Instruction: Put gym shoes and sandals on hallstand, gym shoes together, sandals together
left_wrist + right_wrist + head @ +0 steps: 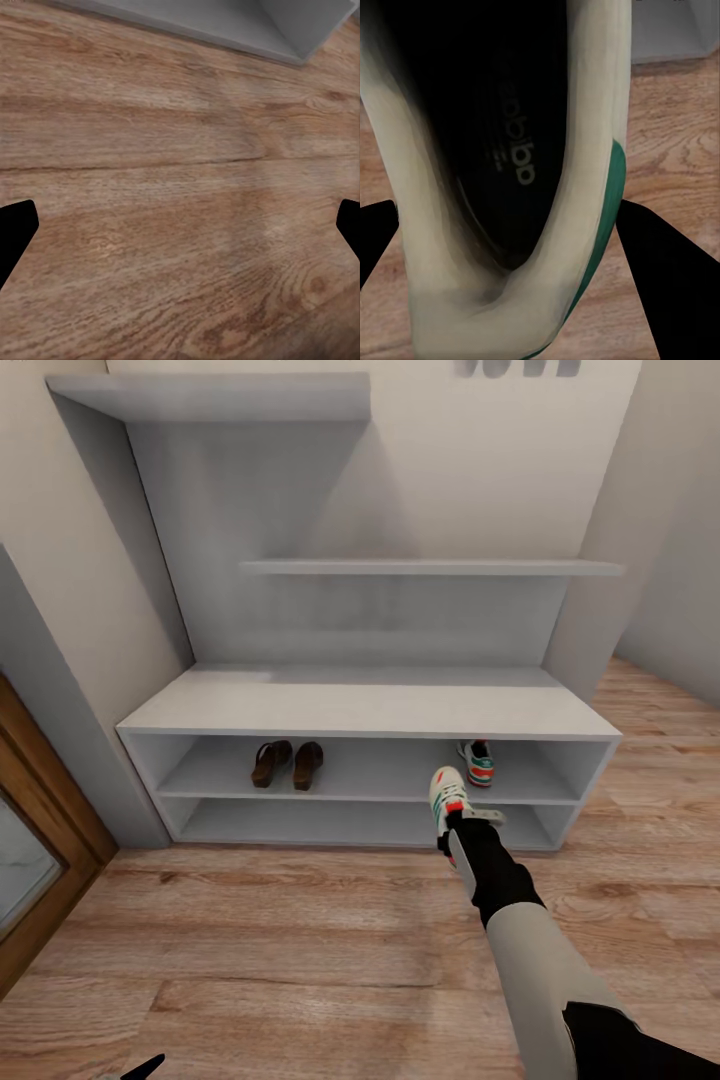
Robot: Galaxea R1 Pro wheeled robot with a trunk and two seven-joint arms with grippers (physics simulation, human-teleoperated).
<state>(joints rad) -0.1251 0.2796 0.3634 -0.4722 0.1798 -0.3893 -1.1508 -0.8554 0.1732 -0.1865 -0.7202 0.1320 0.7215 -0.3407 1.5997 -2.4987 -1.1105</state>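
The pale grey hallstand (370, 705) stands against the wall. Two dark brown sandals (271, 763) (307, 764) lie side by side on the left of its upper open shelf. One gym shoe (478, 762) rests on the same shelf at the right. My right gripper (465, 822) is shut on the second gym shoe (447, 793) (510, 187), holding it at the shelf's front edge, just left of the first one. My left gripper (180, 225) hangs open over the corridor floor (180, 150), its fingers (15, 232) wide apart with nothing between them.
A wooden door frame (40, 830) with a glass pane runs along the left. A wall closes in on the left side of the hallstand. The bench top and lower shelf (330, 823) are bare. Wood-plank floor (300, 950) stretches in front.
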